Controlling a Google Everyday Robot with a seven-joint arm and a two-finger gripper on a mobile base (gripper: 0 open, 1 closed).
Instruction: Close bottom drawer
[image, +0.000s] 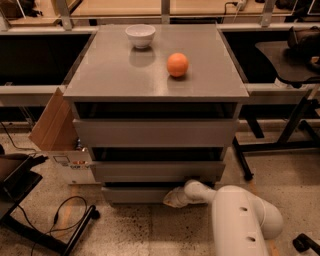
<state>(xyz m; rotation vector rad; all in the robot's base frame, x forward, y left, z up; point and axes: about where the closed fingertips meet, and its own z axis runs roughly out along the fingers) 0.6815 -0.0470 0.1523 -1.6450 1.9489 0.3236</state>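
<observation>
The grey cabinet (155, 75) stands in the middle with three flat handleless drawer fronts. The bottom drawer (132, 194) is the narrowest and lowest; its front sits slightly out from the cabinet near the floor. My gripper (172, 199) reaches in from the lower right on a white arm (240, 220) and rests against the right part of the bottom drawer's front. The top drawer (155, 132) and the middle drawer (157, 171) stand a little out above it.
A white bowl (140, 35) and an orange (177, 64) sit on the cabinet top. A cardboard box (57, 135) leans at the left. A black stand and cables (55, 225) lie on the floor at lower left. A chair base (280, 145) stands at right.
</observation>
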